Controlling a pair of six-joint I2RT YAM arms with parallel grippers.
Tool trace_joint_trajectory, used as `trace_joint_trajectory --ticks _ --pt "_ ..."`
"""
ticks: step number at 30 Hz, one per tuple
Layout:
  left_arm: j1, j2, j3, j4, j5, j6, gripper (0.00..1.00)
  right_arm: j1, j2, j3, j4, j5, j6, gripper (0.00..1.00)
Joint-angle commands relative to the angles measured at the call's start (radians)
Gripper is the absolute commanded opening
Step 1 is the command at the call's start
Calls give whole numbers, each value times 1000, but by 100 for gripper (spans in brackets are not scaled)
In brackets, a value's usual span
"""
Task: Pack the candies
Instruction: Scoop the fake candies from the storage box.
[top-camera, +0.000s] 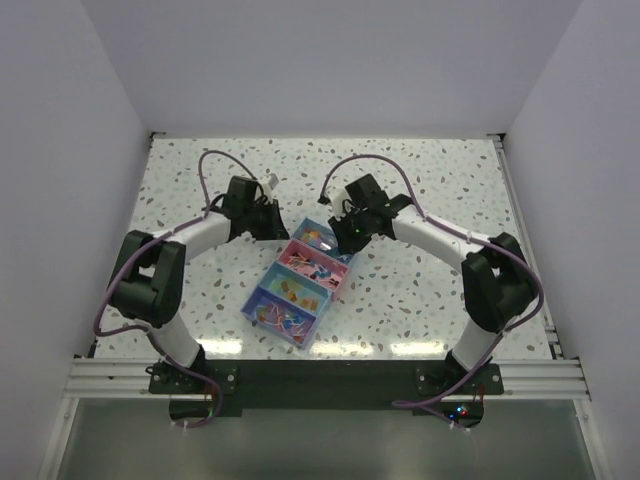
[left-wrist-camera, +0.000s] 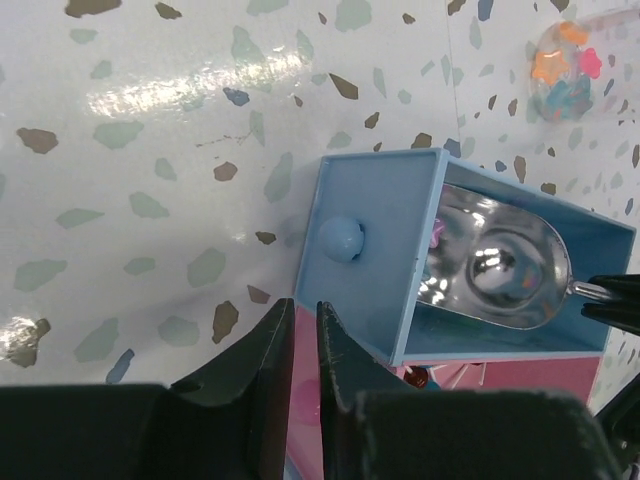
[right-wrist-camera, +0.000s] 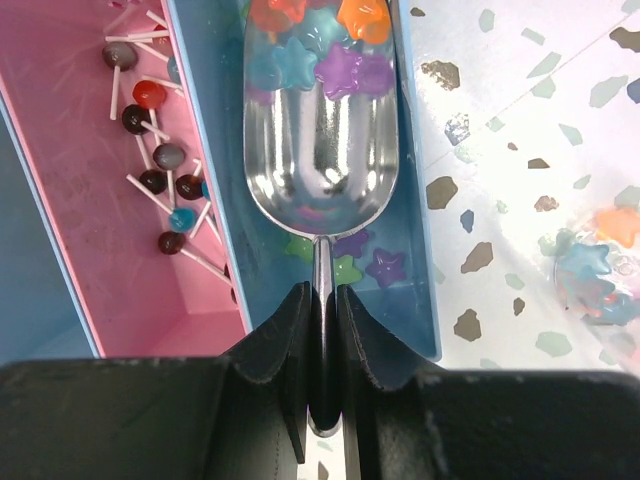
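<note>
The candies (right-wrist-camera: 322, 58) are small star-shaped sweets in orange, blue, purple and green. Several lie in a metal scoop (right-wrist-camera: 320, 150) inside the end blue compartment (right-wrist-camera: 415, 250) of the tray (top-camera: 258, 300); a few lie under the scoop. My right gripper (right-wrist-camera: 322, 300) is shut on the scoop's handle. In the top view it (top-camera: 347, 238) is at the tray's far end. My left gripper (left-wrist-camera: 305, 320) is closed to a narrow gap at the pink compartment's end wall (left-wrist-camera: 303, 380). The scoop (left-wrist-camera: 500, 270) also shows there.
The pink compartment (right-wrist-camera: 90, 200) next to the blue one holds small lollipops. A clear container of star candies (right-wrist-camera: 590, 265) lies on the speckled table right of the tray and shows in the left wrist view (left-wrist-camera: 565, 65). The nearer compartments (top-camera: 285, 305) hold mixed sweets.
</note>
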Motion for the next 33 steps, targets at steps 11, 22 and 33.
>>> trace_joint_trajectory --ticks 11,22,33 --pt "31 -109 51 -21 -32 22 33 -17 -103 -207 359 -37 -22 0" --pt "31 -161 51 -18 -78 28 37 -19 -151 -230 442 -32 0 0" --pt "50 -187 65 -32 -120 39 38 -33 -231 -256 438 -44 -28 0"
